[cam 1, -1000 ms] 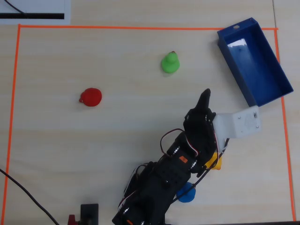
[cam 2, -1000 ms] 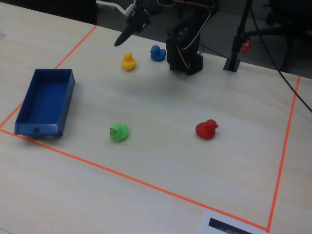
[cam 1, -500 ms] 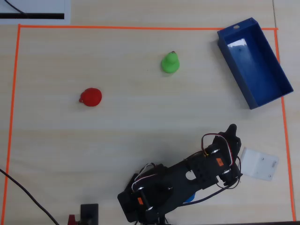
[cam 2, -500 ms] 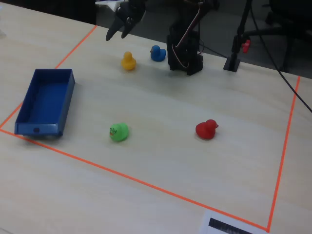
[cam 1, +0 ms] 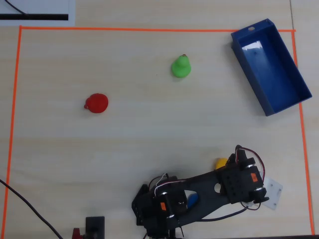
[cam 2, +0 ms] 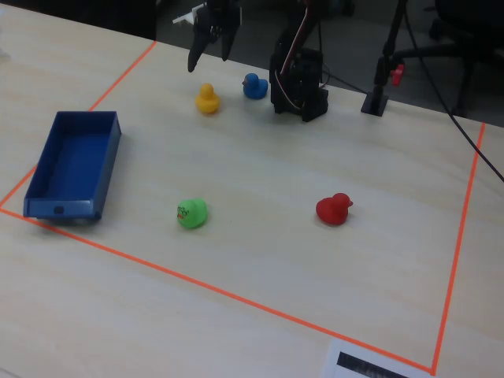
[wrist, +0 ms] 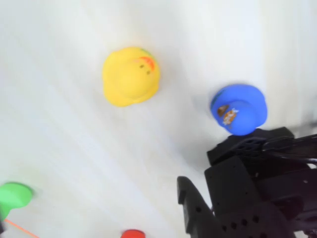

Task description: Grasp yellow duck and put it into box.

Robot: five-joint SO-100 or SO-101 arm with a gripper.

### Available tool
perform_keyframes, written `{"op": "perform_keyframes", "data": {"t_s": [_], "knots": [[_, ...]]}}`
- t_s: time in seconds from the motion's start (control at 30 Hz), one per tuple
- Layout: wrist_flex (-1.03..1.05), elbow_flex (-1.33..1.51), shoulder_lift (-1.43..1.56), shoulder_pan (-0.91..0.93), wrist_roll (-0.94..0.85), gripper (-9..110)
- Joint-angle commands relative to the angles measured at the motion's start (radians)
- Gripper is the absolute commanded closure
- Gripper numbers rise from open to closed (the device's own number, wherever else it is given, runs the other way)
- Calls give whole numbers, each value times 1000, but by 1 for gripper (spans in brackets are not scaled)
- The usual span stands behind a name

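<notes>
You see the small yellow plastic duck [cam 2: 207,98] resting on the worktop just below the end effector [cam 2: 209,56]. The end effector's fingers are spread apart, holding nothing.

The arm [cam 1: 199,196] stretches along the bottom edge, its wrist end at lower right covering most of the yellow duck [cam 1: 220,163] — only a rounded yellow bit shows. A sliver of blue duck [cam 1: 191,200] peeks out under the arm. The green duck [cam 1: 181,66] and red duck [cam 1: 96,103] sit well apart, and the box [cam 1: 269,65] lies tilted at upper right across the orange tape line [cam 1: 15,99].
</notes>
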Motion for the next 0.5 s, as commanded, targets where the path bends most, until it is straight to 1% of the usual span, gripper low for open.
{"op": "perform_keyframes", "data": {"t_s": [0.0, 0.23, 0.33, 0.47], "knots": [[-109, 21, -12, 29, -38, 50], [-394, 189, -67, 57, -97, 51], [-448, 229, -86, 58, -109, 52], [-457, 264, -101, 74, -130, 52]]}}
